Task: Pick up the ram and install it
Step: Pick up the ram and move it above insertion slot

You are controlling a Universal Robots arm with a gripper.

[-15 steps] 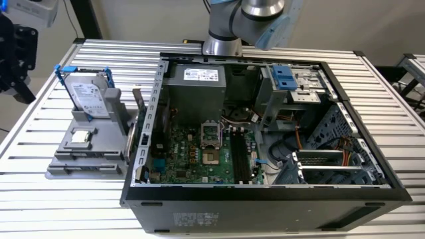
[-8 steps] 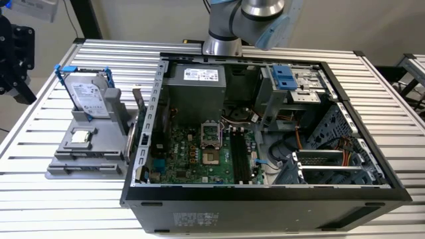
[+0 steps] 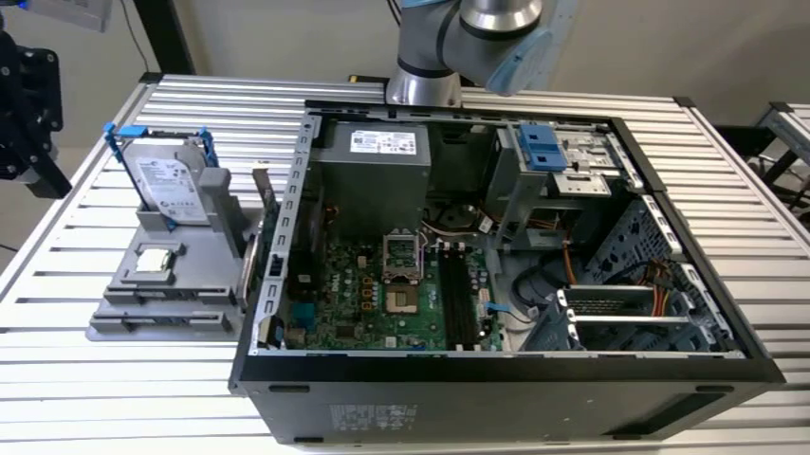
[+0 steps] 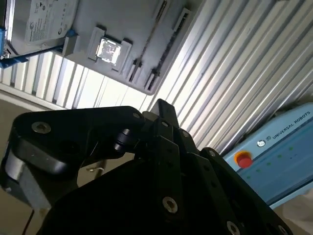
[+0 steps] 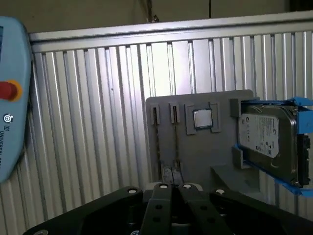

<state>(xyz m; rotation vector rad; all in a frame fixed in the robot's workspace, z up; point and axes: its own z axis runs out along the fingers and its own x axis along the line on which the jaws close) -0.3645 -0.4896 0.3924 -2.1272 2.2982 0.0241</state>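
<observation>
Tool: the tool [image 5: 173, 187] shows in both wrist views with its jaws set narrow, close together, and nothing between them. It hangs well apart from the grey holder [image 5: 195, 152] and is aimed towards the holder's slotted end.
Ram: the ram [image 5: 157, 144] looks to be the thin dark strip standing on edge in one of the holder's two long slots. Which of the two slots cannot be told for sure.
Processor: the square silver chip [image 5: 202, 119] sits in a pocket at the holder's middle, just beside the slots.
Hard drive: the blue-framed drive [image 5: 266, 139] stands at the holder's end opposite the slots.
Bench: the ribbed metal bench [image 3: 76, 379] carries the holder.
Computer: the open case [image 3: 506, 374] lies just beside the holder, on the exterior view's right. Its long black memory slots [image 3: 456, 296] look empty.
Step in hand: by judgement, the approach to the pick, with nothing grasped yet.
What the pick calls for: wider jaws, squared across the thin strip, and a descent over the holder's slotted end that stays clear of the chip.
</observation>
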